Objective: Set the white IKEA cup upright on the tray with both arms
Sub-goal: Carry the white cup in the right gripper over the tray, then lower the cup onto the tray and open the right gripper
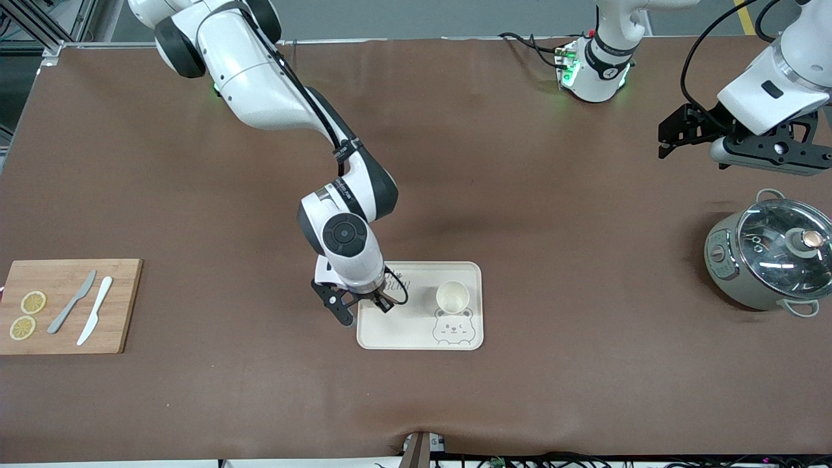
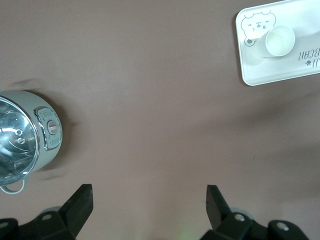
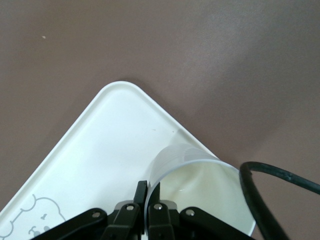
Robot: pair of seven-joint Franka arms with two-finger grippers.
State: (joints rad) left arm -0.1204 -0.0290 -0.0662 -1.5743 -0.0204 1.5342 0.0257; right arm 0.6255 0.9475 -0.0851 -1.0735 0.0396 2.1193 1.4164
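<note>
Your cup point(image 1: 452, 297) is standing upright, mouth up, on the tray point(image 1: 416, 337). The right gripper point(image 1: 383, 303) is holding a cup by the rim. The left gripper point(image 2: 150, 200) is waiting, fingers apart.

Illumination is bright, even and diffuse in all three views. On the brown tabletop point(image 1: 520, 214) the shadows are soft and blurred at their edges. A faint dark patch lies beneath the right arm point(image 1: 273, 84). A second faint patch lies beside the pot point(image 1: 767, 253).

The pot's glass lid point(image 1: 786, 237) carries sharp specular glare and reflections. The arm's glossy shell shows mild highlights.

The front view is sharp throughout. In the right wrist view, the cup point(image 3: 200, 190) rim and the black cable point(image 3: 270, 195) appear close up and slightly soft. The tray point(image 3: 100, 150) is near overexposure.
</note>
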